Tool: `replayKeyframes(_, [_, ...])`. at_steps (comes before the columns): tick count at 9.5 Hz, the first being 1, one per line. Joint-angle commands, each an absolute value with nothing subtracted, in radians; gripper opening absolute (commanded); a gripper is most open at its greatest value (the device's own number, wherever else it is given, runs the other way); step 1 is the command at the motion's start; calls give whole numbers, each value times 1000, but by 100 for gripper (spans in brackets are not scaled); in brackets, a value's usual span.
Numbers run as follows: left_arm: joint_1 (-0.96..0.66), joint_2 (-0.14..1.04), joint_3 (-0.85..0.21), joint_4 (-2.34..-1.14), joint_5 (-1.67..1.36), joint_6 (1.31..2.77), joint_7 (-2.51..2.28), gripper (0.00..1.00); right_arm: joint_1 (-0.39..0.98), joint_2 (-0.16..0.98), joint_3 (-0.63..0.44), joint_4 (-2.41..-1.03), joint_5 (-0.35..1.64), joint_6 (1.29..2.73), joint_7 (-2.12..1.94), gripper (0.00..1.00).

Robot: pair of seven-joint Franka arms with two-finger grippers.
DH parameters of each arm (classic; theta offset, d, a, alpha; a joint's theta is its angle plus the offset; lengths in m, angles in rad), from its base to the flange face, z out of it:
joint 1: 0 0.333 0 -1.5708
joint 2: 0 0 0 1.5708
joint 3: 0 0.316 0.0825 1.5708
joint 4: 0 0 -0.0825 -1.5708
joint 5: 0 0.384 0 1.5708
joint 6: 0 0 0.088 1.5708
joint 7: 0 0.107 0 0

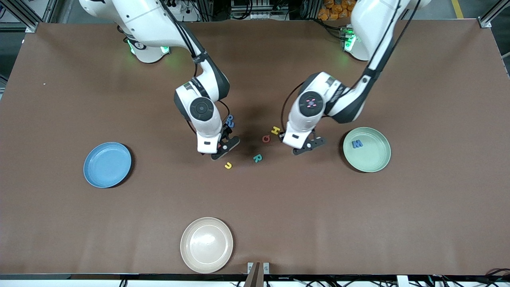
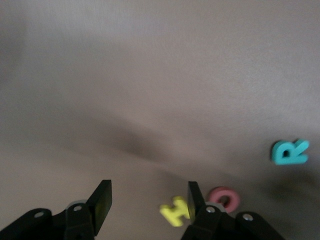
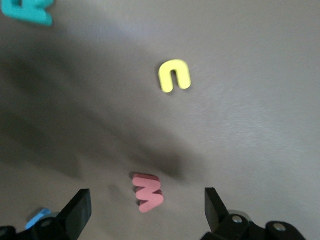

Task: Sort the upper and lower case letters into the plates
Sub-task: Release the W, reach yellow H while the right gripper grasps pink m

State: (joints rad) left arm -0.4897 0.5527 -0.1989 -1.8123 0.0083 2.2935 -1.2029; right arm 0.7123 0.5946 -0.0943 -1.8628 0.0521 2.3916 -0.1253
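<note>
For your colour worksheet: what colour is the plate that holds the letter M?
Pale green plate, clearest in the front view; the M is blue.

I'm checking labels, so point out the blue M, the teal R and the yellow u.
blue M [image 1: 357, 144], front view, middle of the letter, in the pale green plate.
teal R [image 1: 257, 158], front view, centre of the letter.
yellow u [image 3: 174, 76], right wrist view, on its curved bend.

Brown matte worktop [image 1: 358, 223] fills most of view. Beige plate [image 1: 206, 244] at 6 o'clock edge. Metal frame posts [image 1: 36, 18] at 11 and 1 o'clock corners. Orange items [image 1: 334, 8] past 12 o'clock edge. Light even, soft shadows mid-worktop.
</note>
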Motion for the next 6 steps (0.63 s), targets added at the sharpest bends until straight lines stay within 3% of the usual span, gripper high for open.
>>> replayKeyframes(1, [-491, 618, -231, -1769, -24, 2380, -1473, 69, 715, 597, -100, -1925, 46, 2468, -167, 100])
replayKeyframes(4, [-491, 646, -253, -1785, -14, 2419, -1742, 68, 712, 595, -100, -1947, 46, 2491, -172, 100])
replayKeyframes(5, [-492, 644, -264, -1801, -12, 2419, -1781, 65, 710, 595, -100, -1947, 48, 2494, -172, 91])
replayKeyframes(6, [-482, 634, -282, -1812, -9, 2410, -1836, 61, 710, 595, -98, -1947, 51, 2494, -170, 25])
